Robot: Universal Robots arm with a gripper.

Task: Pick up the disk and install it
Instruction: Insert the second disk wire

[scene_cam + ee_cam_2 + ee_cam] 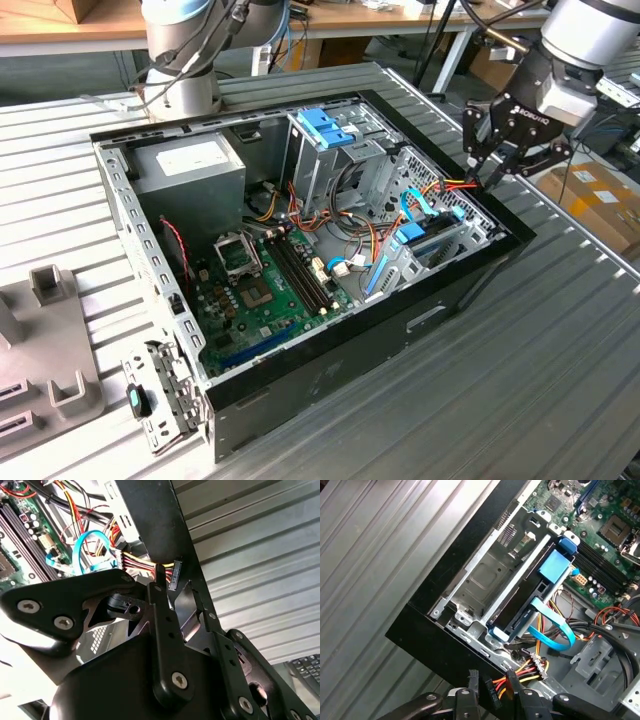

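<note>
Light-blue rails mark your disk (530, 592), seated on edge in the drive cage of the open computer case (330, 375). Your gripper (493, 178) hovers above the case's corner, fingers (162, 605) nearly together on a black connector (174, 577), apart from the disk.

Gripper (175, 587) in the second wrist view: black linkage arms with screw heads, two slim dark fingers (159, 587) drawn close together, tips at a small black cable connector (174, 575). Whether they pinch it cannot be told. Connector ends a bundle of red, yellow and black wires (135, 560). Beside the bundle, a light-blue flat cable (82, 547) loops near the green motherboard (22, 535). Black case edge (150, 510) runs diagonally; beyond it, ribbed grey metal table (250, 545). A keyboard corner (307, 667) shows at the margin.
</note>
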